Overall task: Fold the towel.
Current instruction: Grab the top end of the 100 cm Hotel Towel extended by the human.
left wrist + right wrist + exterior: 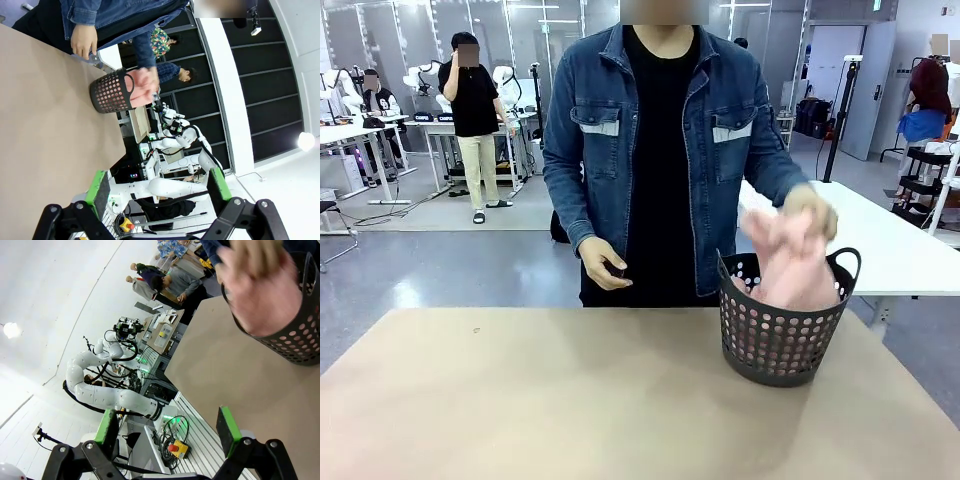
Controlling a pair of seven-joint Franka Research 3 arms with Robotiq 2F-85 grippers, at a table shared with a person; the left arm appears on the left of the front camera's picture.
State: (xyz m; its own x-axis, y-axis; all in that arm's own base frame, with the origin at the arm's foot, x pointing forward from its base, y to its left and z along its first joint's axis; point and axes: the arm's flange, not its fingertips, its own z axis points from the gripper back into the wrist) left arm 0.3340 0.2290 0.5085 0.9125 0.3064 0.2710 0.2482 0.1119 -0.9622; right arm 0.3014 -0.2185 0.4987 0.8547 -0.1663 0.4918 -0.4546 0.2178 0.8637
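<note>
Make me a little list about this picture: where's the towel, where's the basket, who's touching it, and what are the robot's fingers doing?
basket: dark, full of holes, on the table, robot's right side
towel: pink, bunched up, sticking out of the basket
person's hand: on the top of the towel
left fingers: open, holding nothing
right fingers: open, holding nothing
folded: not yet

- Front camera is looking level across the worktop (520,400) at the person (660,150) on the far side.
- Left wrist camera, rolled sideways, is viewing the basket (107,92) from well off.
- Right wrist camera is viewing that basket from nearer.
</note>
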